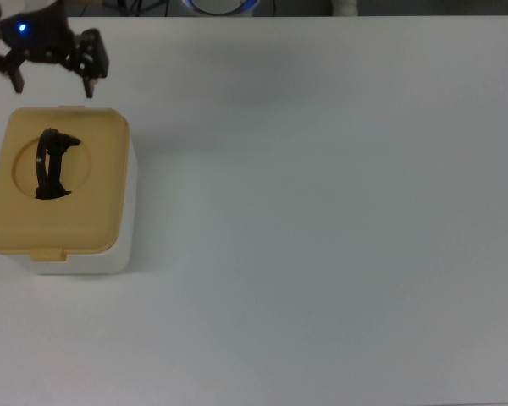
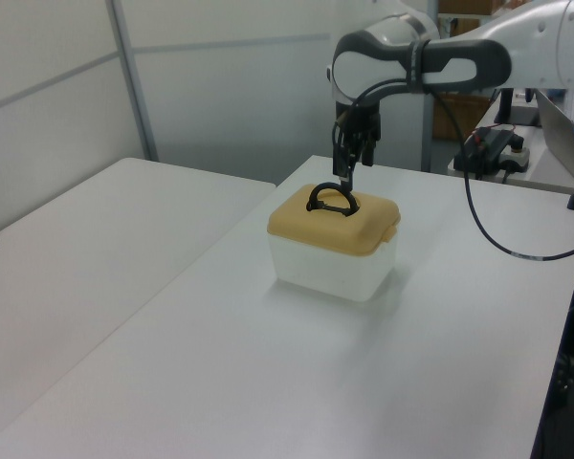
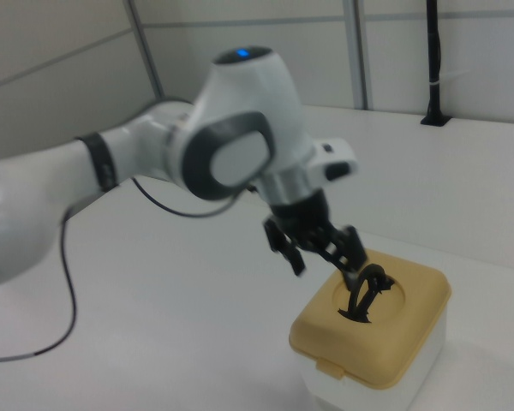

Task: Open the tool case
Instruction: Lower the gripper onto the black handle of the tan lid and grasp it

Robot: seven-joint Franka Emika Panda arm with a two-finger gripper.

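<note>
white tables point(image 2: 124, 249) meet along a seam; pale panelled walls point(image 2: 220, 86) stand behind them.

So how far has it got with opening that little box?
Nothing looks done yet: the tan lid sits flat and shut on the tool case, with its black handle standing up. In hand: the open pincer hangs just past the case's far edge in the top view, holding nothing. Still left: gripping the case and lifting the lid.
</note>
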